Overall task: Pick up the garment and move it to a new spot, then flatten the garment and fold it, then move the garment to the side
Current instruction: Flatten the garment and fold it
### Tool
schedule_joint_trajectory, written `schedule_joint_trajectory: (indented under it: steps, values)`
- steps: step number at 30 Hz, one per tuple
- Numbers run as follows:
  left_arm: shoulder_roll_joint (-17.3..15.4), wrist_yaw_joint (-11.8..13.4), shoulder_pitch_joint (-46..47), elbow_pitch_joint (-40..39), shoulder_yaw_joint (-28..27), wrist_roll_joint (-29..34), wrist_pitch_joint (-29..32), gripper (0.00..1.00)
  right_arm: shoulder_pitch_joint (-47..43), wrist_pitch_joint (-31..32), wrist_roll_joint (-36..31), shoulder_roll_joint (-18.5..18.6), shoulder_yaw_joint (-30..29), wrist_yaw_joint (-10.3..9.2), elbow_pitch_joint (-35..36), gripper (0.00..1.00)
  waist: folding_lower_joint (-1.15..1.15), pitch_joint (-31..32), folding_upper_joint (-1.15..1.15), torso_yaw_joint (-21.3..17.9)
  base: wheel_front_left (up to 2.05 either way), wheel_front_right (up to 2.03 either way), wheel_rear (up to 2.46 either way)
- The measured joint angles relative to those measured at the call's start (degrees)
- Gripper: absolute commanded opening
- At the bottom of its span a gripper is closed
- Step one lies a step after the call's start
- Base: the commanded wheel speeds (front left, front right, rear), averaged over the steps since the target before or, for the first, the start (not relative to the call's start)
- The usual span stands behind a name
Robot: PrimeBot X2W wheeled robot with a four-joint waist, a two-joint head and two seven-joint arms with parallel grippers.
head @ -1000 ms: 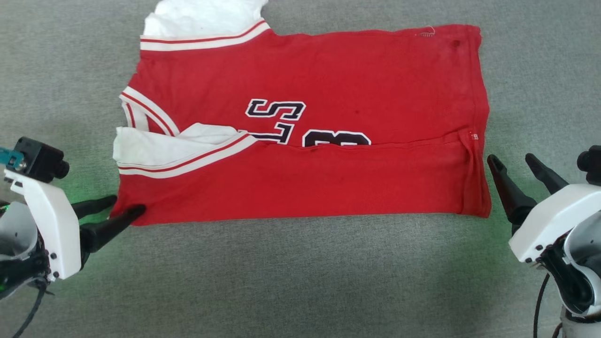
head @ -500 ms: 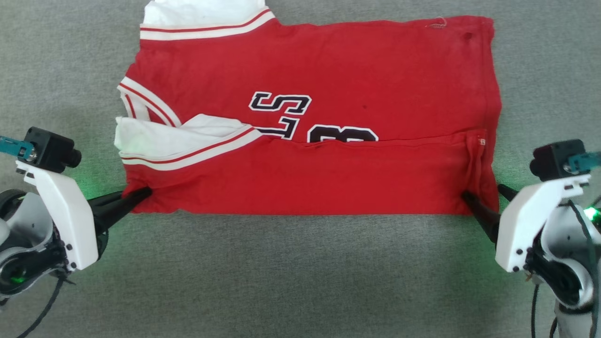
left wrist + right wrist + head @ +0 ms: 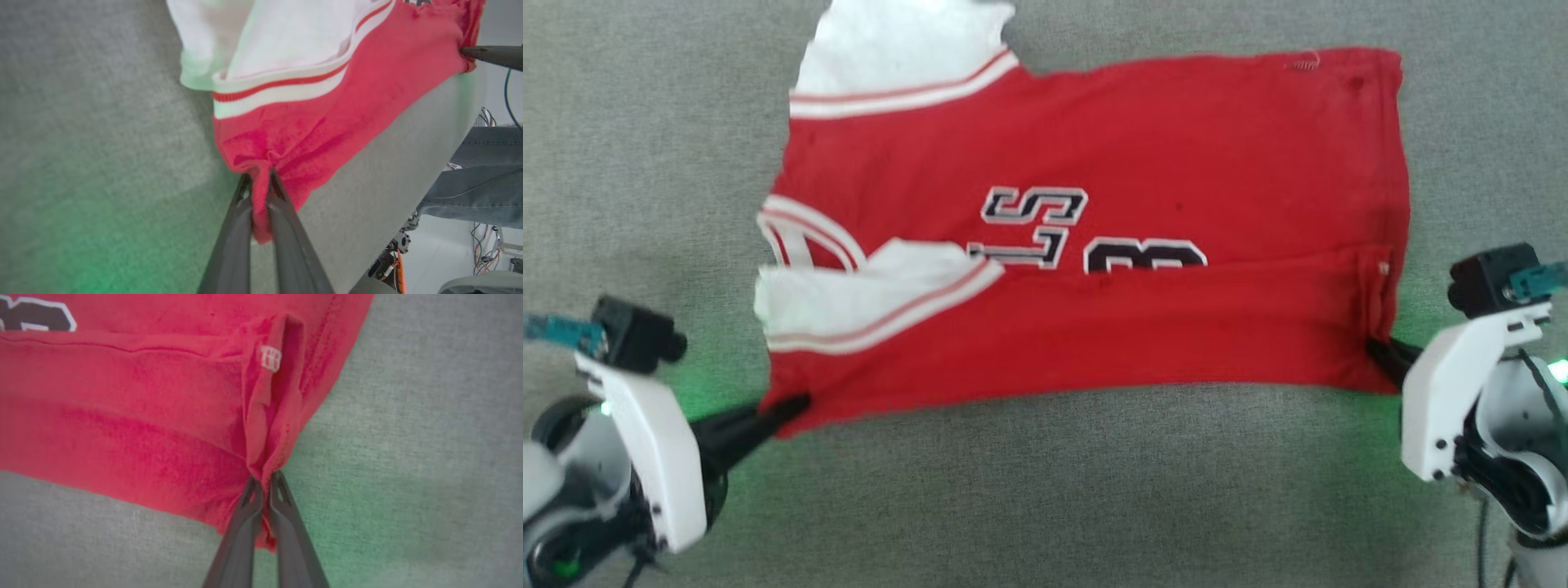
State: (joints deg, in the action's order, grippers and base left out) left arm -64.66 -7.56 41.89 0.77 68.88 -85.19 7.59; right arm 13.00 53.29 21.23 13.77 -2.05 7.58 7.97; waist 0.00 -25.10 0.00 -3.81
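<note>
The garment (image 3: 1094, 245), a red jersey with white sleeves and striped trim, lies spread on the grey surface with its near long edge folded over. My left gripper (image 3: 788, 406) is shut on the near left corner of the garment (image 3: 302, 130), red cloth pinched between its fingers (image 3: 239, 228). At the near right corner, my right gripper (image 3: 1376, 353) is shut on the hem of the garment (image 3: 163, 416), the fabric bunched at its fingertips (image 3: 251, 498). Both held corners are close to the surface.
Grey carpet-like surface (image 3: 1045, 490) spreads on all sides of the jersey. In the left wrist view the surface's far edge shows, with a person's jeans-clad leg (image 3: 474, 188) and cables beyond it. The right gripper's finger (image 3: 490, 55) reaches in at that view's upper right.
Both grippers have closed in on the near corners and shut on them. The jersey has shifted and blurs in the head view as it is dragged.
</note>
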Motion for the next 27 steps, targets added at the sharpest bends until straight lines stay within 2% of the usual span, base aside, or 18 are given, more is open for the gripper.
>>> schedule_joint_trajectory:
  steps: [9, 10, 11, 12, 18, 21, 23, 27]
  values:
    - [-3.4, 0.0, -4.5, -5.9, 1.8, 0.2, -4.0, 0.0, -4.6, 4.1, 3.3, 3.7, -0.7, 0.0, 3.4, 0.0, 0.0, 1.2, 0.0, 0.8, 0.0, 0.0, 0.0]
    - [-3.4, 0.0, -4.7, -6.1, 1.8, 0.2, -4.8, 0.13, -4.8, 3.5, 3.5, 3.8, -1.3, 0.0, 3.8, 0.11, 0.0, 1.3, 0.0, 0.8, 0.0, 0.0, 0.0]
    - [-3.4, 0.0, -4.8, -6.3, 1.8, 0.2, -5.6, 0.44, -4.8, 2.8, 3.5, 3.9, -1.8, 0.0, 4.2, 0.91, 0.0, 1.3, 0.0, 0.9, 0.0, 0.0, 0.0]
    - [-3.3, 0.0, -4.8, -6.4, 1.8, 0.4, -6.4, 1.0, -4.8, 1.7, 3.4, 3.9, -2.1, 0.0, 4.5, 1.0, 0.0, 1.4, 0.0, 0.9, 0.0, 0.0, 0.0]
    - [-4.2, 0.0, -4.6, -4.8, 0.3, 0.7, -11.2, 1.0, -4.8, -7.0, 1.3, 1.0, -4.6, -0.05, 7.3, 1.0, 0.0, 2.0, 0.0, 0.8, 0.0, 0.0, 0.0]
    - [-5.3, 0.0, -3.0, -2.3, -1.8, 1.2, -14.2, 1.0, -4.8, -15.2, -0.3, -0.5, -4.8, -0.08, 9.3, 1.0, 0.0, 2.1, 0.0, 0.1, 0.0, 0.0, 0.0]
    - [-5.4, 0.0, -1.1, 0.1, -3.9, 2.3, -17.6, 1.0, -4.8, -21.8, -2.7, -1.1, -2.9, -0.08, 10.2, 1.0, 0.0, 2.0, 0.0, -0.8, 0.0, 0.0, 0.0]
    - [-3.9, 0.0, 3.0, 6.2, -9.2, 4.2, -21.6, 1.0, -4.0, -33.9, -7.1, -4.2, 1.3, -0.07, 9.1, 1.0, 0.0, 1.3, 0.0, -3.5, 0.0, 0.0, 0.0]
